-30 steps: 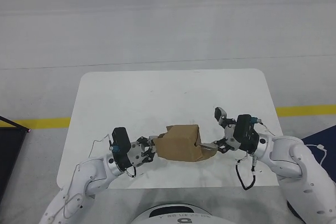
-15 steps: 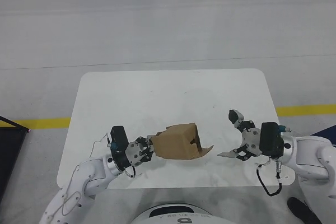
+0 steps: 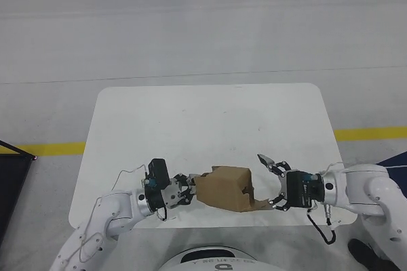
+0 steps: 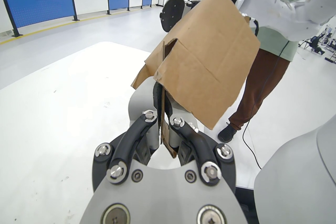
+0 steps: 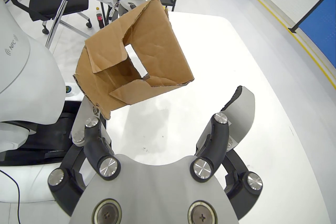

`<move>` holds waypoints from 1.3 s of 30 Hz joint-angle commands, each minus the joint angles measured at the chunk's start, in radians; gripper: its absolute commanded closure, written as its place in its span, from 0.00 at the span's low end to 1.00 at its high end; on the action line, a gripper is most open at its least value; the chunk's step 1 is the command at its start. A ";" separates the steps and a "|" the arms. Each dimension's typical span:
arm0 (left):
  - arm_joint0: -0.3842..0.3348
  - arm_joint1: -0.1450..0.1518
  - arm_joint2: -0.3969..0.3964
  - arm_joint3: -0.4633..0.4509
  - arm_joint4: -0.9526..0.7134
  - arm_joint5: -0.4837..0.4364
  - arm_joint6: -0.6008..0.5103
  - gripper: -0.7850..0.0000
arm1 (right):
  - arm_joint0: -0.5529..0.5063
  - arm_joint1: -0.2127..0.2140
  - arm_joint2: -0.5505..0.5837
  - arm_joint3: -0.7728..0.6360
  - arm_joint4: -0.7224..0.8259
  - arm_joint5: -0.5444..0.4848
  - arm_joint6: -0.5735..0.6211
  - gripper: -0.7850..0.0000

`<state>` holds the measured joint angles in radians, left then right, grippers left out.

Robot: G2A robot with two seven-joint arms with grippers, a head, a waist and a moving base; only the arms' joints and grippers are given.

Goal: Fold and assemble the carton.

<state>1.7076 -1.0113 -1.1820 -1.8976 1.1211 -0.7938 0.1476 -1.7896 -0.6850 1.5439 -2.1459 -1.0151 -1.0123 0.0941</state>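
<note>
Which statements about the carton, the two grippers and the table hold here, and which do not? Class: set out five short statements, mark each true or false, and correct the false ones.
1. The left gripper is shut on an edge of the carton. True.
2. The right gripper is clamped on the carton. False: it is open, jaws spread, at the carton's loose flap.
3. The carton lies as a flat sheet. False: it is opened into a box shape with an open end.
4. The carton sits between the two grippers. True.
5. The table is white. True.
</note>
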 commanded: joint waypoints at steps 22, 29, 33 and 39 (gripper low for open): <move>-0.008 0.003 0.016 0.002 0.030 -0.008 -0.016 1.00 | 0.105 0.140 -0.149 0.016 -0.096 0.000 -0.132 0.15; -0.009 0.004 0.020 0.004 0.033 -0.007 -0.013 1.00 | 0.131 0.162 -0.170 0.020 -0.093 0.000 -0.149 0.13; -0.009 0.005 0.021 0.004 0.034 -0.008 -0.010 1.00 | 0.141 0.170 -0.178 0.020 -0.091 0.000 -0.154 0.16; -0.007 0.006 0.021 0.002 0.039 -0.008 -0.006 1.00 | 0.155 0.180 -0.191 0.020 -0.087 0.000 -0.154 0.29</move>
<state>1.7000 -1.0058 -1.1609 -1.8955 1.1593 -0.8022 0.1412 -1.6365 -0.5063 1.3544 -2.1255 -1.1026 -1.0123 -0.0611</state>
